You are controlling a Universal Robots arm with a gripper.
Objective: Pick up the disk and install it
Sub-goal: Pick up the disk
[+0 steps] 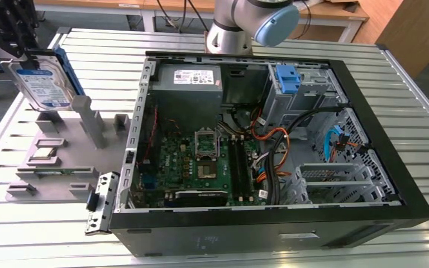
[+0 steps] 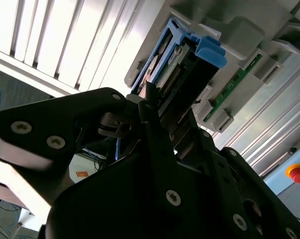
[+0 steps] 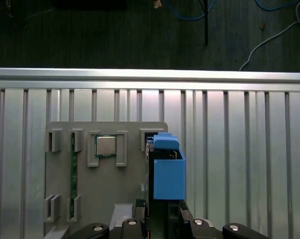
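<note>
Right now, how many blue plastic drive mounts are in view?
2: the carrier around the disk in the claw, at the exterior view's left, and the bracket atop the cage inside the case. Others may be hidden.

Pincer (image 1: pixel 22 54) cropped (exterior view), disk (image 1: pixel 44 84) label seemingly illegible

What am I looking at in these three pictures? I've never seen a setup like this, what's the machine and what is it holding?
It is one robot arm by a slatted metal table. One picture comes from a camera off the arm; the other two come from cameras riding near its wrist. On the table lie an open computer case and a grey parts holder with a processor chip. The black tool is shut on the disk, a silver hard drive in a blue carrier, held upright at the holder.
</note>
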